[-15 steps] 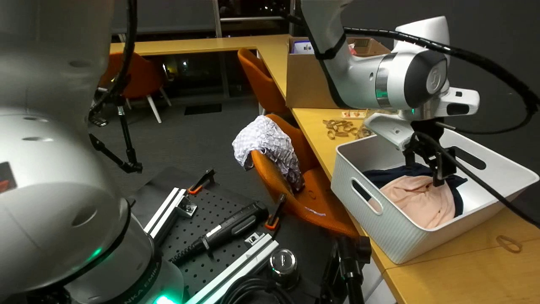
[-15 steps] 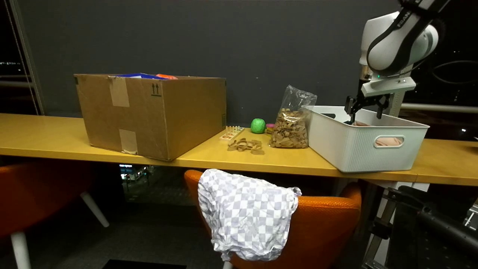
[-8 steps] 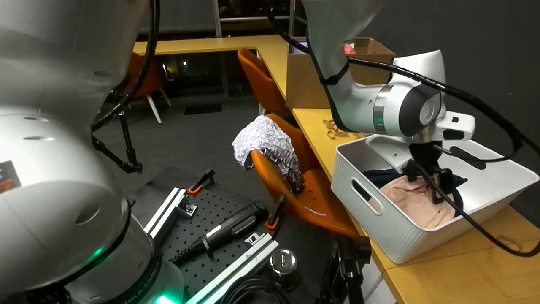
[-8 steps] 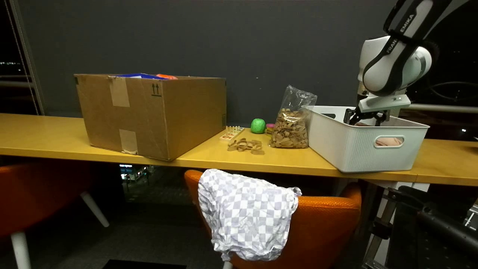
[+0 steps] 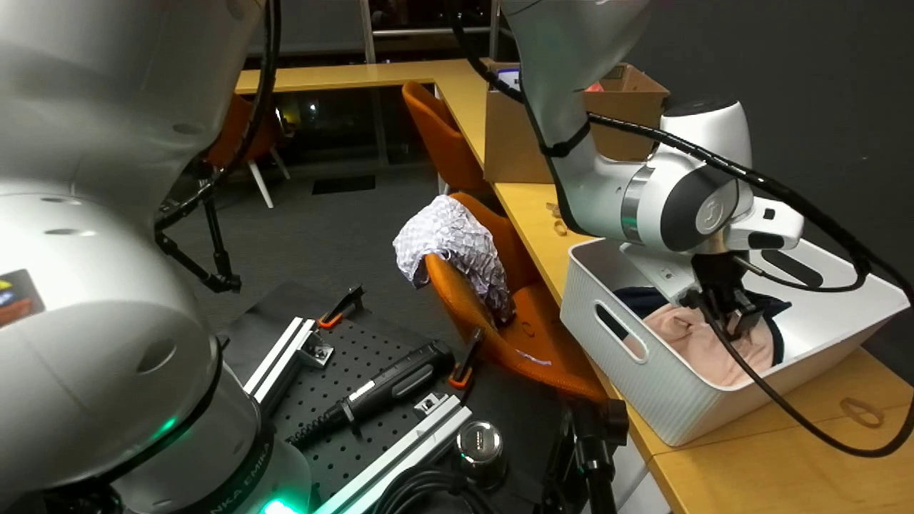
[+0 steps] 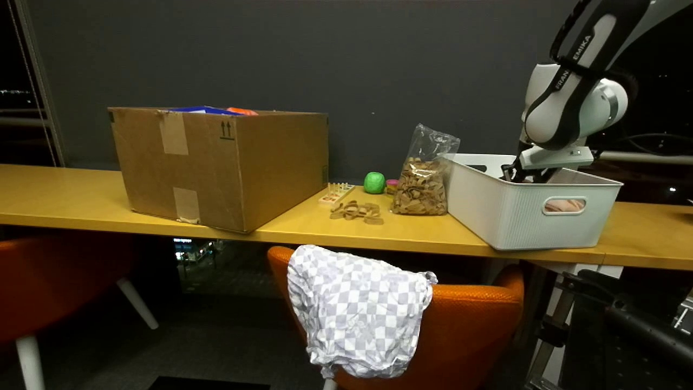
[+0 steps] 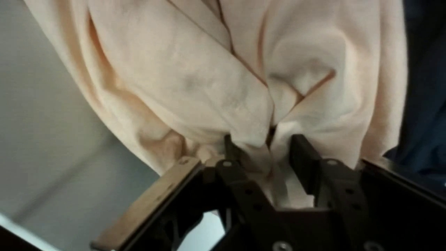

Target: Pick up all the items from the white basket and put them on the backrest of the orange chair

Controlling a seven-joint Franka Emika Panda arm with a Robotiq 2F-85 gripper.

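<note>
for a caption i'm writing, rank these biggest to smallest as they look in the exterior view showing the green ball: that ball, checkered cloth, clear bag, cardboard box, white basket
Cardboard box
White basket and checkered cloth: too alike to rank, with the cloth nearer the camera
Clear bag
Green ball

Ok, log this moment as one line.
gripper: down in white basket, straddling bunched peach cloth, firm hold unclear | navy cloth: in basket | checked cloth: over orange chair backrest
</note>
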